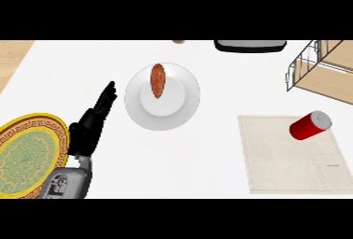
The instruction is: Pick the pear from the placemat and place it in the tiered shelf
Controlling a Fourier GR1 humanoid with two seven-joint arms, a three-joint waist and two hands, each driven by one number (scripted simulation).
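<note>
A beige placemat [289,163] lies at the right of the white counter. On its upper right part rests a red can [309,125] with a silver top, standing upright; I see no pear on the mat. The tiered shelf [324,70], wire frame with wooden boards, stands at the upper right, beyond the mat. My left hand [89,126] shows at the left with straight fingers pointing up, open and holding nothing, far from mat and shelf. The right hand does not show.
A white plate [172,112] in the middle carries a long red-brown food item [158,80]. A gold-rimmed green plate [27,158] lies at the lower left beside my forearm. A dark tray-like object [250,45] sits at the far edge.
</note>
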